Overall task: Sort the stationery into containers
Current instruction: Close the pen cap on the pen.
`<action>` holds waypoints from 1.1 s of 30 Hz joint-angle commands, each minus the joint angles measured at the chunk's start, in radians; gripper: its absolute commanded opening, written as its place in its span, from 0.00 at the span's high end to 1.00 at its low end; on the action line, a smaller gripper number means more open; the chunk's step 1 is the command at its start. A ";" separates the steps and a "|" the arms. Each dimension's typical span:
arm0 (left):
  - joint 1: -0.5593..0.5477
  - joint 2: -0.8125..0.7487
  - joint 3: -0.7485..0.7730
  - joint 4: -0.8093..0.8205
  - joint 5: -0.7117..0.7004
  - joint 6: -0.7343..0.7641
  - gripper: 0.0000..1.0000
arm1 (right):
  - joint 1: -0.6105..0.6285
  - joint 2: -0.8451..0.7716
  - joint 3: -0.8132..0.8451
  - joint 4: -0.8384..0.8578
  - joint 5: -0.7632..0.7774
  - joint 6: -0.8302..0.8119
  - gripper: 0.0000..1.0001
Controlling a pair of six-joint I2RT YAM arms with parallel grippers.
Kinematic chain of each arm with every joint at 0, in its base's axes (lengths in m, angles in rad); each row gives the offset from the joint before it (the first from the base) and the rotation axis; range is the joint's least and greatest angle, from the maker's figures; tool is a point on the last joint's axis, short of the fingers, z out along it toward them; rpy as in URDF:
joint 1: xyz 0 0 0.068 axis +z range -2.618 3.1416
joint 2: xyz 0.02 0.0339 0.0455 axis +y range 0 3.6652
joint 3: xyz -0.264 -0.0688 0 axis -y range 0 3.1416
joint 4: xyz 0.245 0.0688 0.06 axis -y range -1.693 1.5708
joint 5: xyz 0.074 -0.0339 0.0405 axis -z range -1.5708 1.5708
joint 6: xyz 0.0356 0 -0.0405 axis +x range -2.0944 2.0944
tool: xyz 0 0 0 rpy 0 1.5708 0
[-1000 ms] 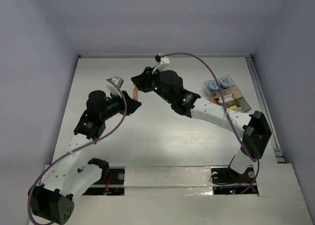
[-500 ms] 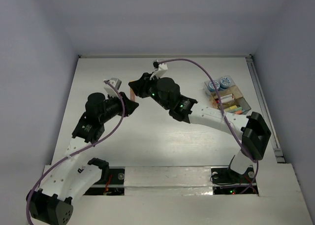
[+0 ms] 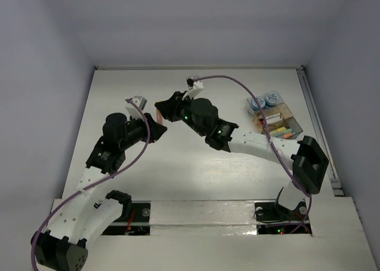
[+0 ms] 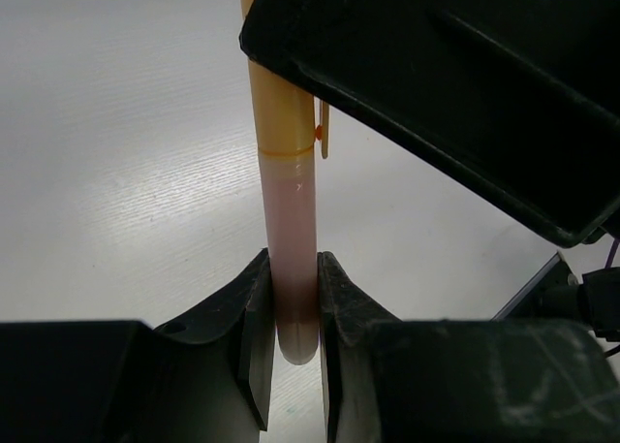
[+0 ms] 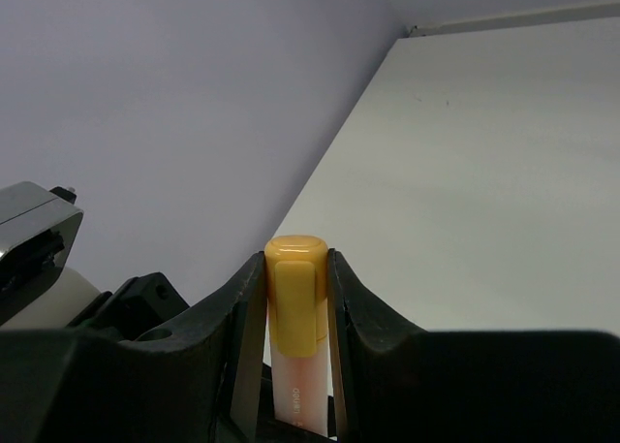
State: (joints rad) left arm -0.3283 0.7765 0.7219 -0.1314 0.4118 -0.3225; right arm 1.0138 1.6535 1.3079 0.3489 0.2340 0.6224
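The tray [image 3: 287, 112] has rolls [image 3: 265, 101] and sticks [image 3: 280, 129] in it. One marker [image 4: 288, 220] is not in yet, well apart from it above the counter [image 3: 190, 170]. The left end effector [image 4: 291, 312] pinches its pink end, the right end effector [image 5: 295, 312] its yellow cap.

Yellow-capped marker [image 4: 289, 230], pinkish barrel, gripped at both ends, tray [image 3: 285, 112] holding rolls [image 3: 265, 100], sticks [image 3: 280, 130]

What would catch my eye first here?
In the middle, the left gripper pinches the pale pink end of a marker while the right gripper clamps its yellow cap, so both hold one pen. Off to the right sits the clear tray, with two blue-and-white rolls at its far end and colourful sticks beside them.
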 commanded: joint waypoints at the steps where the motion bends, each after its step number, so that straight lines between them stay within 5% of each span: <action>1: 0.003 -0.019 0.027 0.134 -0.033 0.008 1.00 | 0.071 0.018 -0.030 -0.074 -0.062 0.008 1.00; 14: 0.003 -0.019 0.033 0.133 -0.064 0.016 1.00 | 0.152 -0.009 -0.358 0.048 -0.111 0.124 1.00; 33: 0.003 0.018 0.060 0.133 -0.102 0.033 1.00 | 0.324 0.095 -0.527 0.122 -0.211 0.273 1.00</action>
State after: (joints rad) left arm -0.3599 0.8169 0.6956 -0.5453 0.4713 -0.2985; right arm 1.1481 1.7039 0.8806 0.7715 0.3420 0.8909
